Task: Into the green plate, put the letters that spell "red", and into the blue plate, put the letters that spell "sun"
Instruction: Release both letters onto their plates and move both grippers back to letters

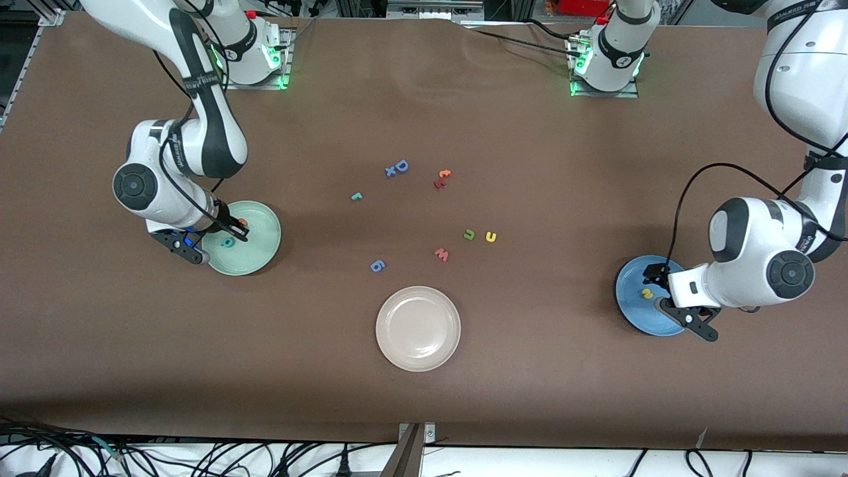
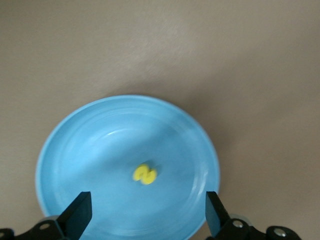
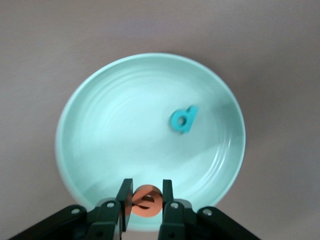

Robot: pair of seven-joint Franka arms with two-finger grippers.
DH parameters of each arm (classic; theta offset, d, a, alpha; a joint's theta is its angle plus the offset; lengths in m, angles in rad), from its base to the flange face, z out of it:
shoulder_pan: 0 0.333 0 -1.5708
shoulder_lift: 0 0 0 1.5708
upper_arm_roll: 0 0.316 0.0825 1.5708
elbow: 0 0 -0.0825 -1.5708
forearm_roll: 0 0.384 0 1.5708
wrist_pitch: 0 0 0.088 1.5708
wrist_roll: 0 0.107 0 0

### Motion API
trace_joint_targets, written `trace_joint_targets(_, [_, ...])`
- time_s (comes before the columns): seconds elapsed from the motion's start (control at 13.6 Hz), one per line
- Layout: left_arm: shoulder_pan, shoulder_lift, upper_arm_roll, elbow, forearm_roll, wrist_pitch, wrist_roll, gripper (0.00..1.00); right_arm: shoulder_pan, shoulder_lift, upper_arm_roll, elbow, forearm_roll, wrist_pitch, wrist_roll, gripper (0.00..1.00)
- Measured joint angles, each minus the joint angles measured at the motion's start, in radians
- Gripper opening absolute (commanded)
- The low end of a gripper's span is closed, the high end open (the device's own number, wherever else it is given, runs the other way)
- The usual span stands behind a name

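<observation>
Holding: right gripper clamped on orange e, over green plate, teal d just ahead.
Releasing: best low, clear of the d.
Resting: yellow s in blue plate, below left gripper, fingers apart.

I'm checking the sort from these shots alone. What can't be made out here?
- Front view: the right pincer over the green plate covers most of the orange e.
- Front view: the left arm hides part of the blue plate.
- Front view: the two red letters beside the blue D are too small to read.
- Left wrist view: the yellow s is blurred; whether it lies flat is unclear.
</observation>
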Motion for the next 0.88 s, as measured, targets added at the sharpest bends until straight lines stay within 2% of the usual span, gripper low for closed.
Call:
trace_joint_targets(0.07, [-0.004,0.0,-0.015,-0.004,0.0,-0.002,-0.045,1.0,-0.001,0.02,0.001,-0.008,0.002,0.029,-0.004,0.25])
trace_joint_targets(0.15, [-0.007,0.0,-0.033,-0.009,0.0,-0.005,-0.097,1.0,0.0,0.035,0.003,-0.009,0.007,0.042,-0.004,0.63])
trace_joint_targets(0.22, [-0.009,0.0,-0.052,-0.017,0.0,-0.008,-0.154,1.0,0.001,0.041,0.005,-0.009,0.013,0.047,-0.004,0.96])
trace_joint_targets(0.59, [-0.042,-0.009,-0.123,-0.061,0.0,-0.01,-0.366,1.0,0.011,0.025,0.011,0.001,0.026,0.024,0.025,0.98])
trace_joint_targets(0.74, [-0.093,-0.018,-0.127,-0.081,0.0,-0.01,-0.456,1.0,0.033,0.003,0.044,0.009,0.028,0.008,0.14,0.98])
trace_joint_targets(0.88, [-0.146,-0.029,-0.128,-0.1,0.0,-0.01,-0.538,1.0,0.065,-0.014,0.111,0.027,0.029,0.006,0.306,0.97])
